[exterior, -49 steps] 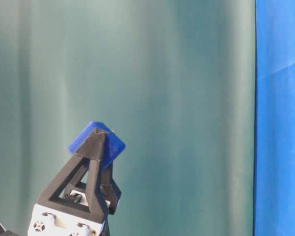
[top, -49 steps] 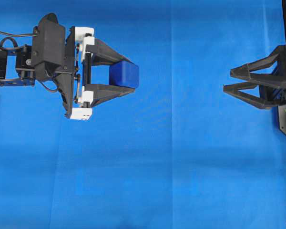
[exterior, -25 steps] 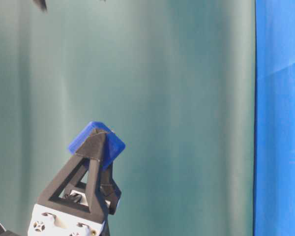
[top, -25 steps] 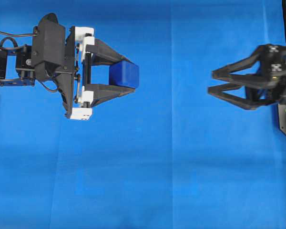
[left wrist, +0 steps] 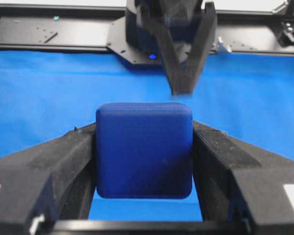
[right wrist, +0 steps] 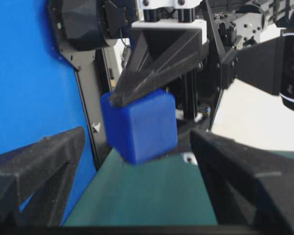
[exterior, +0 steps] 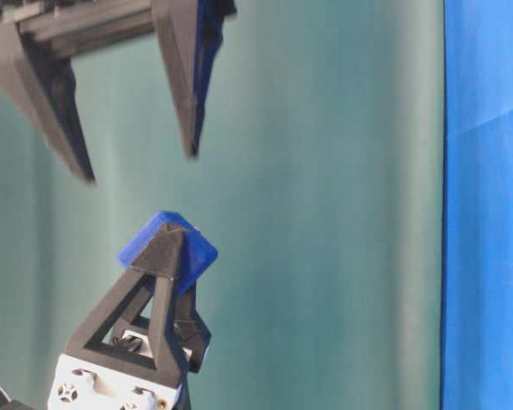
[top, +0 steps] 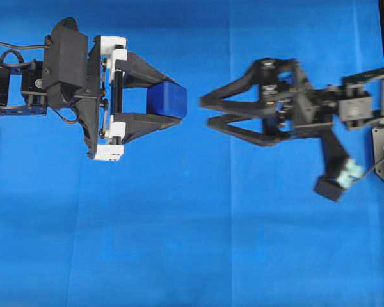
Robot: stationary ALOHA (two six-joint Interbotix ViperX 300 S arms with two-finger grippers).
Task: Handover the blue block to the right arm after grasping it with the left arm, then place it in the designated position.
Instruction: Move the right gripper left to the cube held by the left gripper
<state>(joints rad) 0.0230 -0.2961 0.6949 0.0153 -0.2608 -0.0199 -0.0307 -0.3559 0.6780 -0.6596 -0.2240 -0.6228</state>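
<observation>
In the overhead view my left gripper (top: pixel 173 101) sits at 9 o'clock, the blue block (top: pixel 167 100) between its fingertips, above the cloth (top: pixel 192 243). My right gripper (top: pixel 205 112) lies at 3 o'clock, tips near the block, apart.

Blue block (top: pixel 167 100): small dark-blue cube with rounded edges, clamped between the two black fingers of the left arm's gripper (top: pixel 173 99), held above the bright blue cloth (top: pixel 179 243); right arm's gripper (top: pixel 208 112), fingers spread wide, tips pointing at the cube, near it but apart.
</observation>
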